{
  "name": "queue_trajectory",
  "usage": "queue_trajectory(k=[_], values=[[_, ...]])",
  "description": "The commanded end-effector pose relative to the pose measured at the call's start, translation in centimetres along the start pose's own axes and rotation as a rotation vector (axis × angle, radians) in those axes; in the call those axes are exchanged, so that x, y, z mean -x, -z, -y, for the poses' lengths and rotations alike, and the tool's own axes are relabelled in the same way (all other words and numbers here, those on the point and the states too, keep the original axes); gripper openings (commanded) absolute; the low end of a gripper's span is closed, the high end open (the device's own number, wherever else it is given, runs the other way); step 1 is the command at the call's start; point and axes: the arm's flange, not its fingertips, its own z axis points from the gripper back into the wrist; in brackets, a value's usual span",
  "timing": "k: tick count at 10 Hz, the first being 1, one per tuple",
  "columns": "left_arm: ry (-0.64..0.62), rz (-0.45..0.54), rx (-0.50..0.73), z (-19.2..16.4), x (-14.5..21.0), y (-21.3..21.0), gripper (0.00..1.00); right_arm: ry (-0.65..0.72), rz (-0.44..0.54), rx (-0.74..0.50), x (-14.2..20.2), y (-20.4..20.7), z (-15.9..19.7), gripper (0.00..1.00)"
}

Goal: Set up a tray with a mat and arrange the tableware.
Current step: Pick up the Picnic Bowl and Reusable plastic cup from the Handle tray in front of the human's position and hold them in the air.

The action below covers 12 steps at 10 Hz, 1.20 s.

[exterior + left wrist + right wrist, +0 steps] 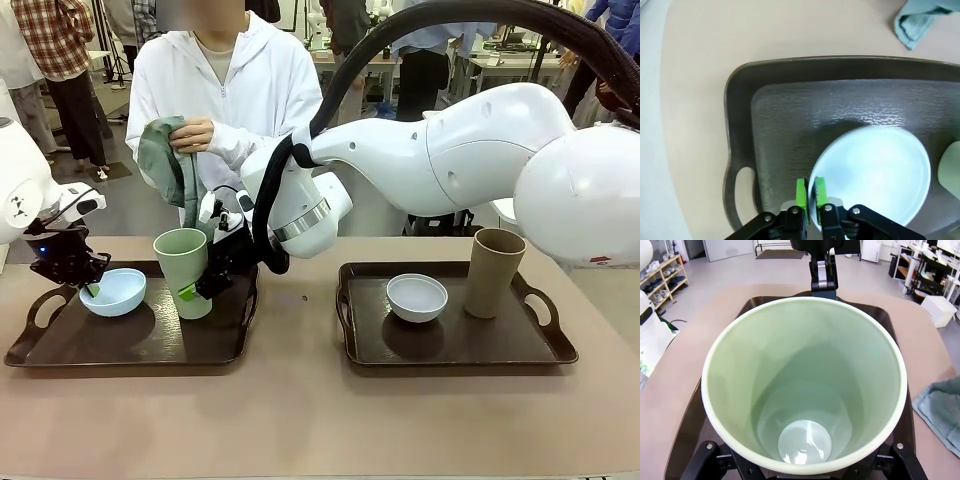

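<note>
While a person (225, 90) at the far side holds a grey-green cloth (168, 160) (prob. the mat) above the worktop (300, 420), both arms work at the L tray (130, 345).

L hand (88, 288): closed, green pads (801, 195) pinching the L-side rim of the pale blue bowl (115, 292). The bowl sits at the tray's L end, beside the handle cut-out. Its body lies from the hand toward tray centre, so a straight lift looks the likely next move. Grip is off-centre, so tilt is poss.

R hand (203, 284): reaches across the middle, jaws either side of the pale green cup (183, 270), low on its wall. Cup is upright, long axis vertical, and appears to stand on the tray just R of the bowl. Whether the jaws press the cup or stand slack cannot be told: the cup's mouth hides the fingertips in the R wrist view.

R tray (450, 345): white bowl (417, 297) and tan cup (495, 272), apart, no hand near. The cloth's lower end is hard to make out behind the cup.
</note>
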Motion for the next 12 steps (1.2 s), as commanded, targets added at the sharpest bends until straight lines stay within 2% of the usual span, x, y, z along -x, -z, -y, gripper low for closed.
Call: queue_trajectory(k=[1, 2, 3, 4, 5, 7, 8, 10, 12], values=[[-0.033, -0.014, -0.020, 0.2, -0.3, -0.1, 0.00, 0.005, -0.017, -0.004, 0.2, 0.0, 0.4, 0.00], [-0.031, -0.034, -0.027, 0.1, -0.2, -0.4, 0.00, 0.019, -0.019, 0.004, 0.3, -0.1, 0.4, 0.00], [-0.017, -0.045, -0.038, 0.2, 0.2, -0.9, 0.00, 0.025, -0.021, 0.012, 0.2, -0.4, 0.3, 0.23], [-0.006, -0.072, -0.052, 0.3, 0.6, -1.9, 0.00, 0.045, -0.020, 0.036, -0.4, -1.2, 0.0, 0.23], [0.027, -0.117, -0.064, 0.1, 1.2, -3.4, 0.00, 0.111, -0.011, 0.027, -2.0, -2.8, -0.7, 0.11], [0.073, -0.134, -0.020, -0.8, 3.1, -9.8, 0.00, 0.095, -0.043, 0.109, -8.2, -8.3, -3.9, 0.11], [0.079, -0.125, 0.018, -1.3, 3.9, -13.7, 0.00, 0.091, -0.055, 0.151, -11.1, -9.9, -5.2, 0.11], [0.089, -0.033, 0.046, -1.3, 6.5, -20.2, 0.00, 0.078, -0.095, 0.172, -15.2, -11.5, -7.8, 0.11], [0.071, 0.027, 0.046, -1.4, 8.3, -24.3, 0.00, 0.095, -0.108, 0.184, -16.5, -11.6, -8.7, 0.11]])
